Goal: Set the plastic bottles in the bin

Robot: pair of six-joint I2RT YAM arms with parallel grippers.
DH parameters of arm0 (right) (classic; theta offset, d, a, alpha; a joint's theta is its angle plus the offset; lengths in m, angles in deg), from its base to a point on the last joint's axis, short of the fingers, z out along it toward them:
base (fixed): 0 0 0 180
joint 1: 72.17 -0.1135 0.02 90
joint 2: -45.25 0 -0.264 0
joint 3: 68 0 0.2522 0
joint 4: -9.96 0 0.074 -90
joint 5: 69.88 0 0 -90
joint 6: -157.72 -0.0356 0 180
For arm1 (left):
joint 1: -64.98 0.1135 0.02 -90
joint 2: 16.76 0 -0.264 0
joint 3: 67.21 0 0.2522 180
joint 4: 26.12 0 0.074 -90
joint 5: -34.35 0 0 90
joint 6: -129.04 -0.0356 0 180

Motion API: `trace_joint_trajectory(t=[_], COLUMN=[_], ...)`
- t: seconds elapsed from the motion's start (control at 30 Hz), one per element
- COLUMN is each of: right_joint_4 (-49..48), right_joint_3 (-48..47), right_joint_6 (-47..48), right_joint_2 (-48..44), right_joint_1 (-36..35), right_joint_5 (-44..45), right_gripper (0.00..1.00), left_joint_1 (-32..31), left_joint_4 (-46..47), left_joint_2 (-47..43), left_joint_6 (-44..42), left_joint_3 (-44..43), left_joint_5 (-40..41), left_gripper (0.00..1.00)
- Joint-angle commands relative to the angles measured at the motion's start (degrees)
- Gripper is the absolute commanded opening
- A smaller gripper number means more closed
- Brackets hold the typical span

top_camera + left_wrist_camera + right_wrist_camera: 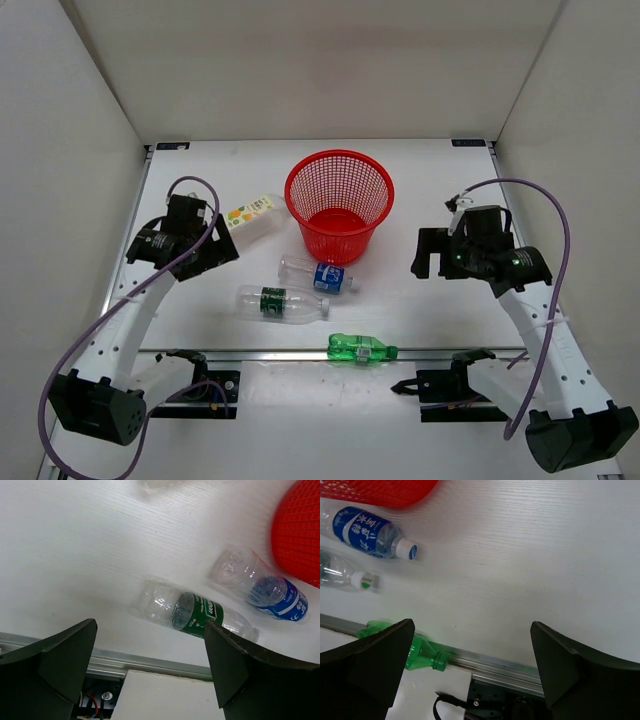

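Note:
The red mesh bin (339,203) stands upright at the table's middle back; it holds no bottle. The white fruit-label bottle (250,217) lies left of it. The blue-label bottle (318,275) lies just in front of the bin. The dark-green-label bottle (282,304) lies nearer. The green tinted bottle (362,349) lies on the front rail. My left gripper (212,250) is open and empty, left of the bottles. My right gripper (432,255) is open and empty, right of the bin. The left wrist view shows the green-label bottle (192,613), the blue-label one (260,586) and the bin (298,531). The right wrist view shows the blue-label bottle (367,531) and the green bottle (417,653).
A metal rail (250,354) runs across the table near the arm bases. White walls enclose the table on the left, back and right.

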Motion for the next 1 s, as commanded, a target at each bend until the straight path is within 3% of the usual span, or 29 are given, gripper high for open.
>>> trace_joint_trajectory(t=[0.0,0.1,0.2,0.3,0.43,0.6,0.7,0.97], right_joint_4=[-0.71,0.26,-0.7,-2.46,-4.3,-7.47,-11.06,-22.67], right_joint_3=[-0.76,0.38,3.98,6.97,11.27,12.43,11.81,16.37], right_joint_6=[1.97,2.07,1.45,0.14,-4.16,-7.77,-6.55,-2.15], right_joint_2=[-2.8,-4.65,-7.02,-8.78,-10.36,-7.12,-1.15,3.51], right_joint_1=[-2.41,-8.37,-16.37,-25.85,-41.23,-53.2,-54.37,-49.01], right_joint_5=[-2.2,-0.19,-3.59,-6.59,-4.32,-1.6,-1.94,-2.72], right_gripper=[0.99,0.99,0.99,0.99,0.99,0.99,0.99,0.99], left_joint_1=[-0.06,1.08,0.12,-1.63,-7.51,-9.2,-9.64,-10.61], left_joint_4=[-2.24,-2.77,-1.63,-0.23,4.51,3.74,3.91,-1.89], left_joint_2=[0.13,2.5,5.13,6.55,2.0,-4.33,-9.26,-13.67], left_joint_6=[-2.66,-4.69,-6.19,-5.58,-3.55,-1.01,0.84,1.47], left_joint_3=[-5.06,-11.82,-18.42,-19.41,-8.46,5.01,13.88,13.82], left_joint_5=[2.26,5.16,5.69,3.24,0.69,-0.63,-2.65,0.24], left_gripper=[0.99,0.98,0.98,0.99,0.99,0.99,0.99,0.99])
